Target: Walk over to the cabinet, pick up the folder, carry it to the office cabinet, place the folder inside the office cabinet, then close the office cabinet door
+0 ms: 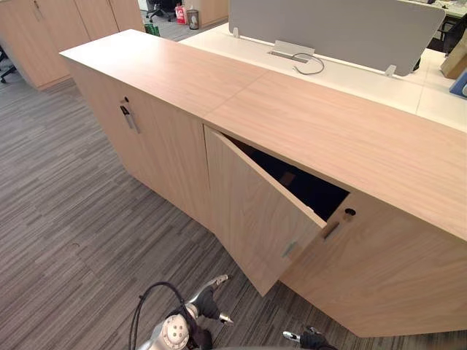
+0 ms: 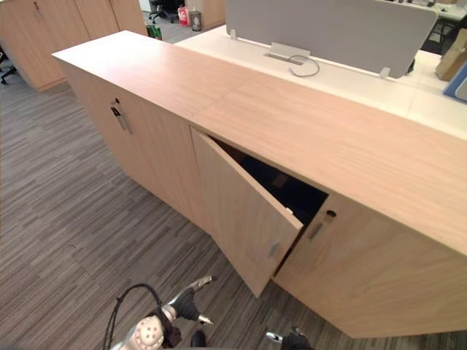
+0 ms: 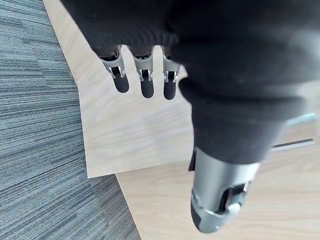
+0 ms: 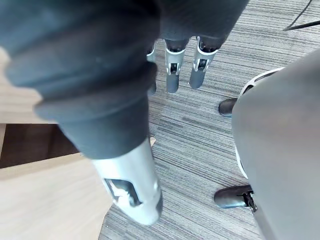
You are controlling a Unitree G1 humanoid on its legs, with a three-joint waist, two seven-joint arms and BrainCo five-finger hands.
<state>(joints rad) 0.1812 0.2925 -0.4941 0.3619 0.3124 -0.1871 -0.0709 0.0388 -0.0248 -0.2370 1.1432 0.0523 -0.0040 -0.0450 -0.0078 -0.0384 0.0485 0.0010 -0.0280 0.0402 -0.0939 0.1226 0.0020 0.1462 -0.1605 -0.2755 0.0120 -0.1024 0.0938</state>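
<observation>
A long light-wood office cabinet [image 1: 328,124] stands in front of me. One door [image 1: 255,211] in its middle hangs part-way open, showing a dark inside [image 1: 306,186] where I cannot make out a folder. My left hand [image 1: 206,300] hovers low before that door's lower corner, fingers [image 3: 142,80] straight and holding nothing; the door panel [image 3: 130,130] lies just past them. My right hand [image 1: 312,340] is at the bottom edge, below the neighbouring shut door [image 1: 387,277]. Its fingers [image 4: 172,75] hang relaxed over the carpet, empty.
Grey striped carpet [image 1: 66,219] spreads to the left. Another shut cabinet door with a handle [image 1: 130,118] is further left. Behind the cabinet a white desk [image 1: 438,102] carries a grey partition [image 1: 328,29]. More wooden cabinets [image 1: 44,29] stand at the back left.
</observation>
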